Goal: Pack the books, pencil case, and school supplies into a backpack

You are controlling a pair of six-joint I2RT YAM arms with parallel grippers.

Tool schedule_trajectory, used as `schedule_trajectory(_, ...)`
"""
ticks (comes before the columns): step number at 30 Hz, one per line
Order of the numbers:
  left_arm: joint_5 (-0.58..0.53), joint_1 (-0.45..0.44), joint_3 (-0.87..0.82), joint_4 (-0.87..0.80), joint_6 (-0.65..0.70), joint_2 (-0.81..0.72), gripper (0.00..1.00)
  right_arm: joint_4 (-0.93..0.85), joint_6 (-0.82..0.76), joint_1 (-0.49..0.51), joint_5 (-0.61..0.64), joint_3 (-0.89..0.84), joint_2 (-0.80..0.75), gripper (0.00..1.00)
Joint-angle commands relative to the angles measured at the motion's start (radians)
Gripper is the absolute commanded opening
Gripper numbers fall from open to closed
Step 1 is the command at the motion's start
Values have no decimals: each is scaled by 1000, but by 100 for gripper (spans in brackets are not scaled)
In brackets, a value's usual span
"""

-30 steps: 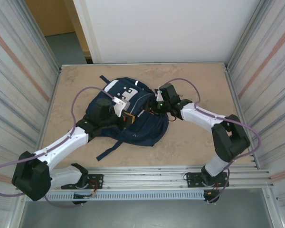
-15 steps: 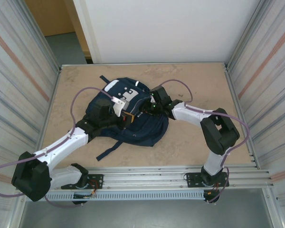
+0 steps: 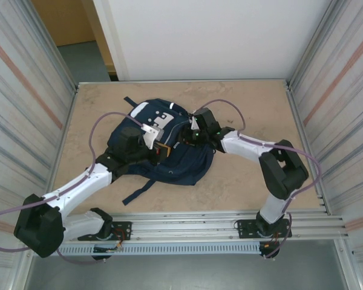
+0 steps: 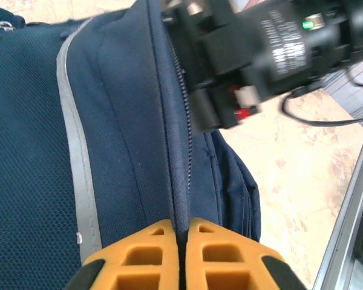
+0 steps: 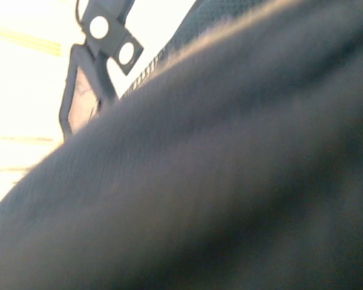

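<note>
a: left gripper (image 4: 178,235) state?
b: clamped on the backpack (image 4: 115,151), right on the zipper seam ridge. orange fingers (image 4: 148,251) almost touching, just the fabric fold between them. bottom edge of the wrist view cuts the fingers off, so depth of bite is unclear.
a: right gripper (image 3: 190,134)?
b: can't tell. from above it's nosed into the pack's upper right edge, fingertips lost against dark fabric. the left wrist view catches its black body just past the left fingers along the same seam, green led lit, top cropped.
a: right wrist cam any help?
b: no. mostly blurred navy cloth hard against the lens. dark tab (image 5: 112,39) with two round holes at upper left, background blown out white. can't read the jaws from that.
a: pack position?
b: lying flat on the table (image 3: 248,181), under both hands. left hand sits over its middle, right hand just beyond and to the right. loose strap (image 3: 138,191) trails back toward the left arm's base. the arms cover the opening, so can't say how far it's unzipped.
</note>
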Motion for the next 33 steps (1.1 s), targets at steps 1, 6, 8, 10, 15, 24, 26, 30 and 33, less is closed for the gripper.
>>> schedule_trajectory(1, -25, -5, -7, 20, 2, -39, 16, -86, -89, 4, 7, -52, -148, 43)
schedule_trajectory(6, -67, -13, -25, -17, 8, -92, 40, -216, -160, -5, 125, -206, -350, 44)
schedule_trajectory(8, -97, -37, -32, -49, 24, -136, 98, -279, -182, -4, 172, -246, -429, 44)
schedule_trajectory(10, -146, -56, -60, -66, 44, -194, 99, -342, -210, 15, 227, -266, -506, 45)
schedule_trajectory(15, -456, -24, -174, -118, -219, -286, 98, -416, -242, 72, 313, -280, -590, 46)
schedule_trajectory(24, -409, 40, -89, -309, -446, -186, 90, -353, -211, 160, 323, -222, -471, 46)
schedule_trajectory(26, -346, 28, -72, -285, -501, -134, 83, -337, -213, 187, 320, -200, -422, 46)
schedule_trajectory(30, -380, -1, -28, -297, -639, -20, 71, -340, -204, 230, 330, -152, -347, 46)
schedule_trajectory(33, -396, -1, 16, -322, -694, 53, 62, -327, -201, 263, 336, -138, -321, 46)
